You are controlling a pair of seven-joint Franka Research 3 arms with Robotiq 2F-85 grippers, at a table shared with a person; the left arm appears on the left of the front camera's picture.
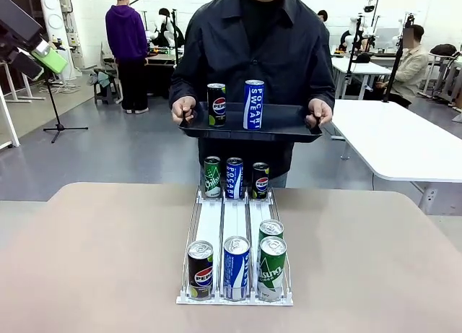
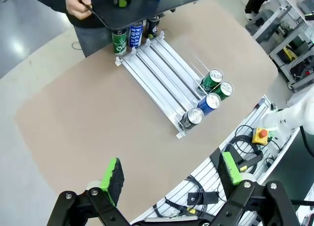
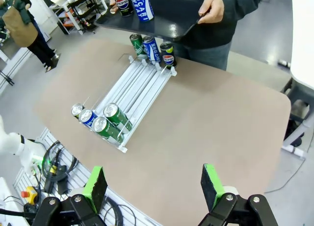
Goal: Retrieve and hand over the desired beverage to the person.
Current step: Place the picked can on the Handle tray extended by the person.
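Observation:
The person [image 1: 260,51] in a dark jacket stands at the far side of the table and holds a black tray [image 1: 289,127] with both hands. On it stand a Pepsi can [image 1: 216,105] and a blue Pocari Sweat can [image 1: 253,105]. A white three-lane rack [image 1: 224,225] lies on the table. At its near end are a Pepsi can [image 1: 201,269], a Pocari can [image 1: 236,266] and two green cans [image 1: 272,269]. Three more cans [image 1: 234,178] stand at its far end. My left gripper [image 2: 171,171] and right gripper [image 3: 153,183] hang open and empty high above the table's near side.
The beige table [image 1: 94,253] has bare room on both sides of the rack. A white table [image 1: 404,141] stands at the back right. A tripod stand [image 1: 54,109] and other people are farther off. A box with a red button [image 2: 260,135] sits below the table's near edge.

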